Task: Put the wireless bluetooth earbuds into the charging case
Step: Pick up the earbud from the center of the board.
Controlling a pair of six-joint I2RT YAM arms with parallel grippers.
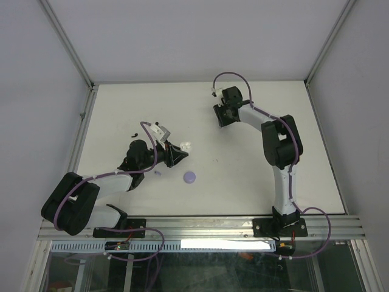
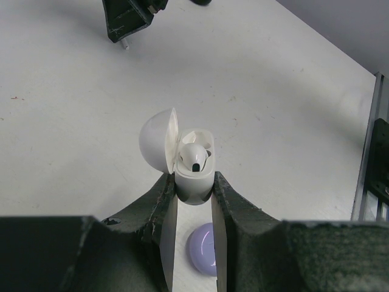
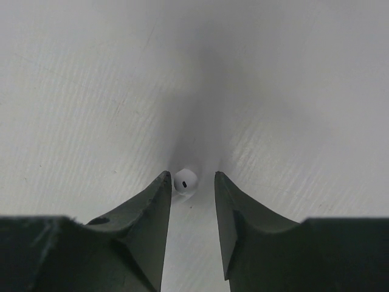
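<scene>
White earbud [image 3: 185, 180] lies on the table [image 3: 91, 91], far side, between your right gripper's [image 3: 191, 177] parted jaws, not yet pinched. Pick-up step, I judge: close gently, lift, carry over. Your left gripper [image 2: 193, 181] clamps the open charging case [image 2: 194, 191]. It has one seated earbud [image 2: 194, 157], and the other socket looks free.
</scene>
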